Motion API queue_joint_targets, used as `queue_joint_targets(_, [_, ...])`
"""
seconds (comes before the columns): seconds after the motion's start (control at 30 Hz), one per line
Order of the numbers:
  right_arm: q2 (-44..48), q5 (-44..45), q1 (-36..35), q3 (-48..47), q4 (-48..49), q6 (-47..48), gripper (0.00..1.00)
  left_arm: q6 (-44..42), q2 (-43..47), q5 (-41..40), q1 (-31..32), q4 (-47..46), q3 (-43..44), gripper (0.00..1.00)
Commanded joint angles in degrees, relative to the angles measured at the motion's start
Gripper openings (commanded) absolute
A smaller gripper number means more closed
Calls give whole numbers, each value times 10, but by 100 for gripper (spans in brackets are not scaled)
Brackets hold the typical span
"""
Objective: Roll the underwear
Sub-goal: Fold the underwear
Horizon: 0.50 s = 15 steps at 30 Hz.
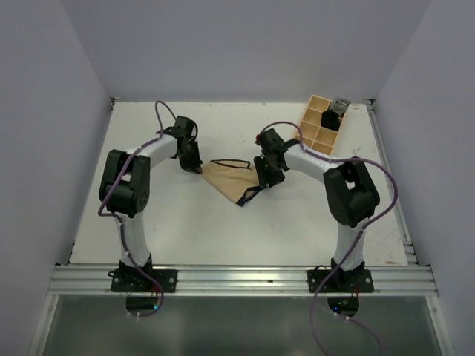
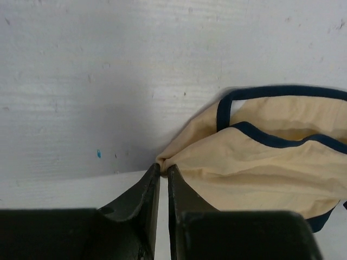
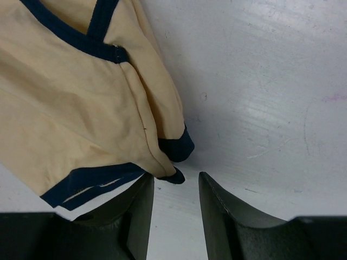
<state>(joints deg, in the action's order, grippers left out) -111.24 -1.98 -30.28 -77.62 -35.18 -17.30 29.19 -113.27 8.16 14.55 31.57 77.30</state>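
White tabletop [image 1: 223, 237] w/ plain pale-grey walls [image 1: 44, 111] L, R & back.

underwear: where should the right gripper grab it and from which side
Take the dark-trimmed corner on the right, where the layers bunch into a narrow fold that fits between the fingers. Come in from the right, low, so the open right gripper straddles that fold. The left gripper pinches the other end of the underwear, so this end is the free one.
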Motion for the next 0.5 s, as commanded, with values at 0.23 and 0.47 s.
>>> queue_joint_targets(0.23, [96,-7,6,-8,13,10,41,-35,45,-28,-18,25,136,39])
queue_joint_targets(0.47, [-17,-40,26,-134,-22,10,35,23,143,26,35,-35,-12,40])
